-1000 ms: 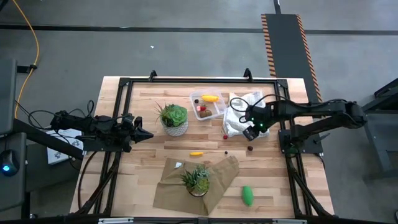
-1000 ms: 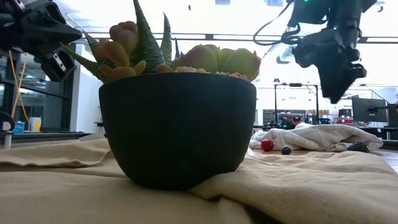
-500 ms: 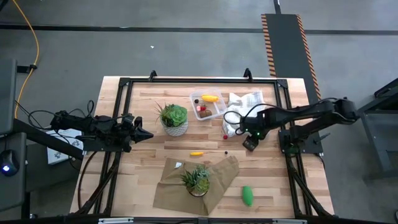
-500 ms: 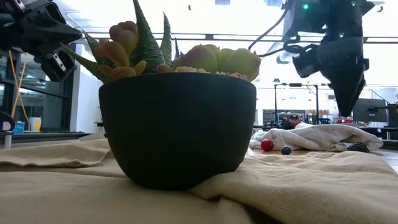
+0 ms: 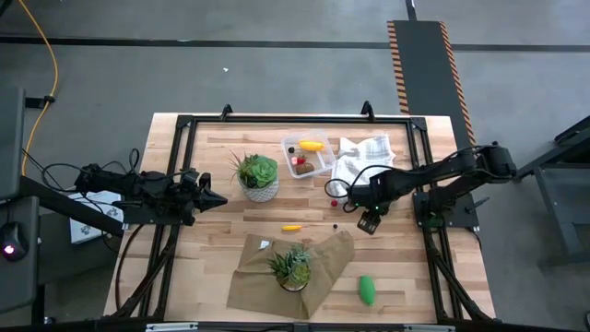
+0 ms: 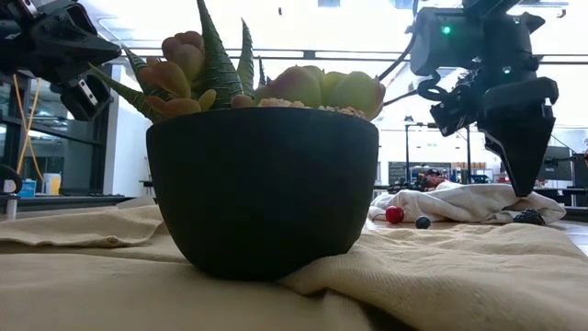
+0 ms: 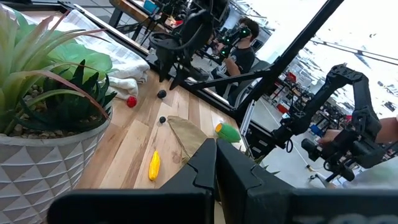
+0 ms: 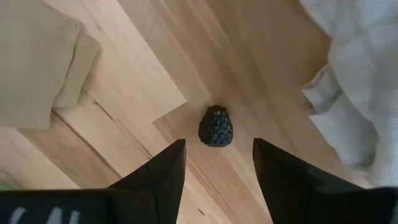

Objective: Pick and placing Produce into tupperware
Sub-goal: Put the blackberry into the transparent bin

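My right gripper (image 8: 217, 148) is open and points down above a dark bumpy berry (image 8: 216, 126) that lies on the wood; its fingers stand either side of the berry without touching it. In the low view it (image 6: 524, 179) hangs over that berry (image 6: 528, 217). The clear tupperware (image 5: 309, 155) holds a yellow piece, red berries and a brown one. On the table lie a yellow oblong piece (image 5: 291, 227), a red berry (image 5: 334, 203), a tiny dark one (image 5: 335, 224) and a green piece (image 5: 367, 290). My left gripper (image 5: 219, 199) waits shut at the left side.
A white cloth (image 5: 361, 155) lies crumpled just beyond my right gripper. One potted plant (image 5: 258, 177) stands left of the tupperware. Another potted plant (image 5: 293, 267) sits on a beige cloth (image 5: 323, 267) near the front edge. A black frame (image 5: 419, 166) borders the table.
My right gripper has moved from over the white cloth toward the table's near edge and has come down over the dark berry. Its fingers have tipped to point straight down. The produce and the tupperware have stayed where they were.
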Robot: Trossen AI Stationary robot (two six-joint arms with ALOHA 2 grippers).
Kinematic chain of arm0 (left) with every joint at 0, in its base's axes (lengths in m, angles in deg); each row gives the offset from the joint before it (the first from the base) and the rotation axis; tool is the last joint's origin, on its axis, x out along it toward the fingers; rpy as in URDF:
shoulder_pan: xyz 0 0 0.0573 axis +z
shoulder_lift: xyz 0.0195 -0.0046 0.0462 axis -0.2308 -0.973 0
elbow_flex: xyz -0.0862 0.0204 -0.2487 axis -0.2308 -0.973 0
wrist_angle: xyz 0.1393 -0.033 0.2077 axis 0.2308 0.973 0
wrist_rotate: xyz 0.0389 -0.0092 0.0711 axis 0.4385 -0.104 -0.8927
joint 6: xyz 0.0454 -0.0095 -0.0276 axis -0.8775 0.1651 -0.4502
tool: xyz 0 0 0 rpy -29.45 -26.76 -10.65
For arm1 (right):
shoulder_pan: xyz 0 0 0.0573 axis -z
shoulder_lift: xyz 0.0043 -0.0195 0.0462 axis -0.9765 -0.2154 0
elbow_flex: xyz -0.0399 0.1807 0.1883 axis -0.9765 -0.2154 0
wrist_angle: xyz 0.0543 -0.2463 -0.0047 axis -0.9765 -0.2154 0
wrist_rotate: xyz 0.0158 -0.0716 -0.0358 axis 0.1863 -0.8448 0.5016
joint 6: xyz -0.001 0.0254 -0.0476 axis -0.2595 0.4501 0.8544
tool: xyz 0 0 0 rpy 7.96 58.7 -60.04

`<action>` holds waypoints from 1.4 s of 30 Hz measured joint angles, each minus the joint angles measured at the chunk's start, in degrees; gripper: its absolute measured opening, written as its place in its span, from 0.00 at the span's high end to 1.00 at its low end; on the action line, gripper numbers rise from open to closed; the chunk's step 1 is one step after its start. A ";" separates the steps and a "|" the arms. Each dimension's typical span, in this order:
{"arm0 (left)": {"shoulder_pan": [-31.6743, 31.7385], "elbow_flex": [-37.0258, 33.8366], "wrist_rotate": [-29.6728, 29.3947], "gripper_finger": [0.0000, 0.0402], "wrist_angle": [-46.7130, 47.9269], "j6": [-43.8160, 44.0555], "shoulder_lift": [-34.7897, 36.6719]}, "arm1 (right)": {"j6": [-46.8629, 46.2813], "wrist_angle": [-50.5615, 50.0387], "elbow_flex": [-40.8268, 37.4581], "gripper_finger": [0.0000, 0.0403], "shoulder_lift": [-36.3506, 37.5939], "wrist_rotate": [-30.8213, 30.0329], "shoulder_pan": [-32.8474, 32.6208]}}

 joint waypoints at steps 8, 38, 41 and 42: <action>0.01 0.00 -0.01 1.00 0.00 0.00 0.02 | 0.38 2.07 -1.09 0.56 -0.61 0.19 -0.44; 0.02 0.00 0.00 1.00 0.00 0.00 0.02 | -0.14 7.77 -5.16 0.56 -0.63 0.43 -0.26; 0.00 0.00 0.00 1.00 0.01 0.00 0.02 | 0.29 8.01 -5.18 0.56 -1.09 0.28 -0.26; 0.01 0.00 0.00 1.00 0.00 0.00 0.01 | 0.37 8.21 -5.18 0.56 -1.36 0.28 -0.26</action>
